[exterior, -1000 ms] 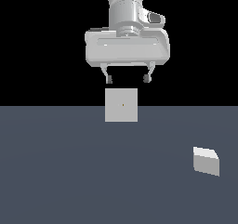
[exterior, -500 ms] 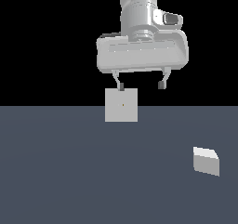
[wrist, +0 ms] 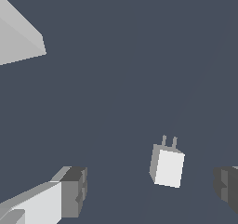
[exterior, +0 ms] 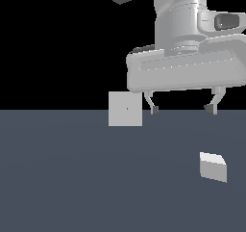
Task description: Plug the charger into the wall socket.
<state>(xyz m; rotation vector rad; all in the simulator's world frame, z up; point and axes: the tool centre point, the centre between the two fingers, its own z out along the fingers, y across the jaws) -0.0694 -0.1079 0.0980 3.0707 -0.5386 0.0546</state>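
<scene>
The gripper (exterior: 181, 109) is hanging with jaws spread wide and holding nothing, above the charger (exterior: 213, 166) lying on the floor (exterior: 72, 178), apart from the socket (exterior: 125, 109).

A bare simulated test space rather than any real room: a flat, even slate-blue floor (exterior: 72, 178) runs to a straight horizon under a plain black void, with no walls, furniture or texture. Below the gripper (exterior: 181, 109), on that floor, lies only a plain flat-shaded block, the charger (exterior: 213, 166). Level with the gripper's fingertips and just beside them stands a grey plate with tiny marks at its centre, the wall socket (exterior: 125, 109), alone on the floor.
</scene>
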